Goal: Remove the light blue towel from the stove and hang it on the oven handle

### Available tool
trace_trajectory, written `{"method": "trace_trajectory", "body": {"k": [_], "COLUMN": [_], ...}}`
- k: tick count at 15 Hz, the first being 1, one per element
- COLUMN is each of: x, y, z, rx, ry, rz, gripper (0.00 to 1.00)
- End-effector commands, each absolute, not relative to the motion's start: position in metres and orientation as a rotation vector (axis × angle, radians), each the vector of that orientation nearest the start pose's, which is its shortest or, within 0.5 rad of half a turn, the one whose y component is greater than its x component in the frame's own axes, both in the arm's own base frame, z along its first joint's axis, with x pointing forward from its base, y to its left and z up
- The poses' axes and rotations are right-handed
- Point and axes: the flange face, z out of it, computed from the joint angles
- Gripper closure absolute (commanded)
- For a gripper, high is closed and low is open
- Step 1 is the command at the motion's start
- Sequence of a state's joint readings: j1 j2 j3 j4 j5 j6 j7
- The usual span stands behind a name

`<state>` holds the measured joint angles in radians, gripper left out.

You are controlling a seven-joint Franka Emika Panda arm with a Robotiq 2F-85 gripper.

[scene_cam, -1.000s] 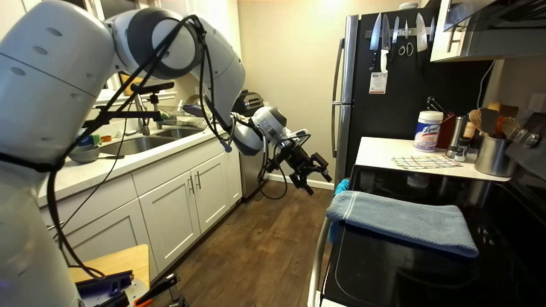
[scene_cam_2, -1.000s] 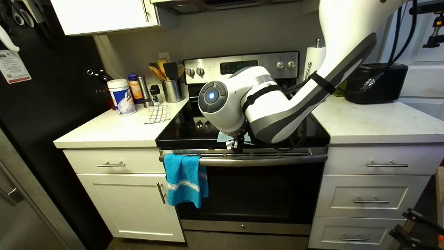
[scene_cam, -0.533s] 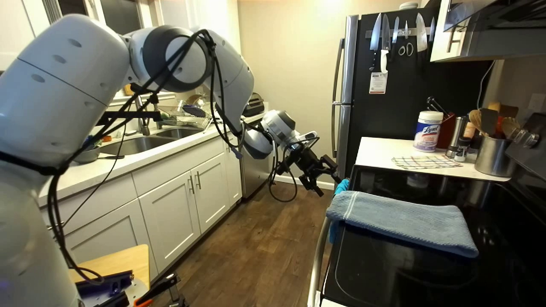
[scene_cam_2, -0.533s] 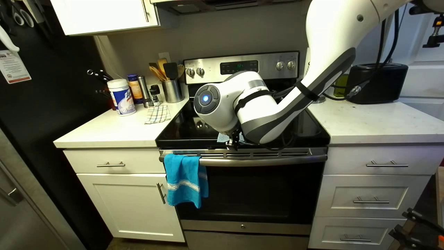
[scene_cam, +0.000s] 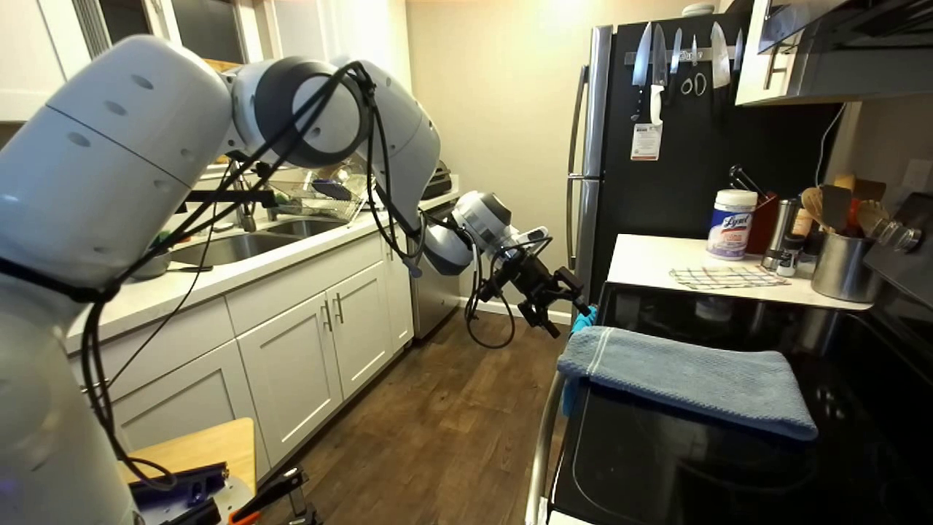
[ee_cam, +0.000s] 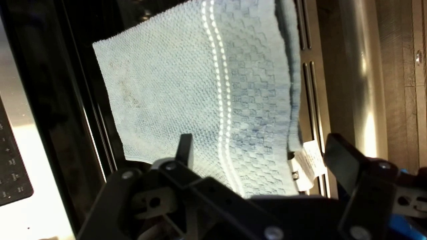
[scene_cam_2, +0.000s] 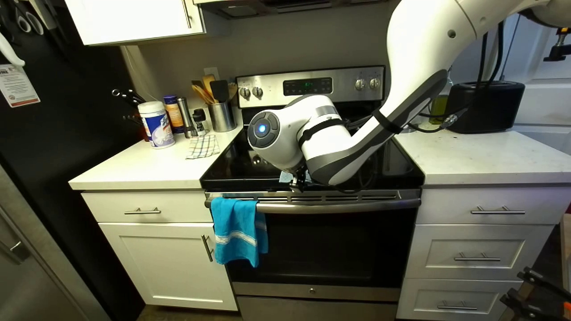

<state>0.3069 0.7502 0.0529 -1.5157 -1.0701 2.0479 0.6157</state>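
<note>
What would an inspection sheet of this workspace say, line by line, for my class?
Surface: black stove, flat glossy top.
Job's things: light blue towel lies on the stove; a bright blue towel hangs at one end of the oven handle.
Clutter: checked cloth, wipes canister and utensil holder on the counter.
Gripper: open, holding nothing.
Cables: black, looping along the arm.
Surroundings: refrigerator with knives on its side; sink opposite.

Gripper at front of stove
Light blue towel shows behind it; below, to one side, a turquoise towel hangs on the oven handle.
</note>
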Motion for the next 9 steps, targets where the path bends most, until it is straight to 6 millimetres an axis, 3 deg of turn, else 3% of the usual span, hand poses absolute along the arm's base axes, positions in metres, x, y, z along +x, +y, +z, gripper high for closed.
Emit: {"method": "trace_trajectory", "body": {"k": [1,5,9], "x": [0.678,0.679,0.675], "y": [0.198,0.198,0.200], "z": [0.223,0.223,0.196], "rx": [2.255,2.255,2.237], "ry": [0.416,0.415,0.424], "rz": [0.280,0.280,0.234], "gripper": [0.00,0.00,0.00]}}
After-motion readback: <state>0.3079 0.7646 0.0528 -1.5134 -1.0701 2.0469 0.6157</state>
